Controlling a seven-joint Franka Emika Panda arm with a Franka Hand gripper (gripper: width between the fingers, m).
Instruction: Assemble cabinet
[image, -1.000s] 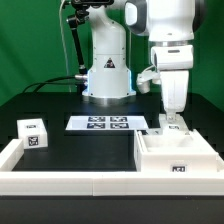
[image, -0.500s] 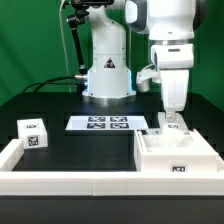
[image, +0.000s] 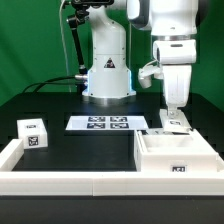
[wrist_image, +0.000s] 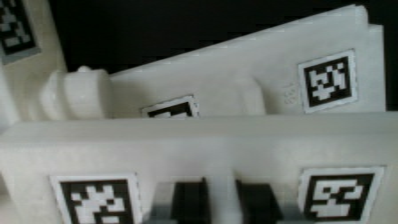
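The cabinet's large white box frame (image: 178, 155) stands at the exterior view's right, with a tag on its front wall. My gripper (image: 176, 116) hangs over its back edge, shut on a small white tagged part (image: 176, 124) that it holds just above the frame. In the wrist view the dark fingers (wrist_image: 189, 203) pinch a white piece (wrist_image: 107, 155) that carries a tag on each side. Beyond it lies another white tagged panel (wrist_image: 231, 75) with a round knob. A small white tagged box (image: 33, 133) sits at the exterior view's left.
The marker board (image: 108, 123) lies flat in the middle, in front of the robot base (image: 108, 75). A low white border rail (image: 70, 185) runs along the front and the left side. The table top is black.
My gripper has shifted a little upward, and the small tagged part moved with it. The box frame and the left box have not moved.
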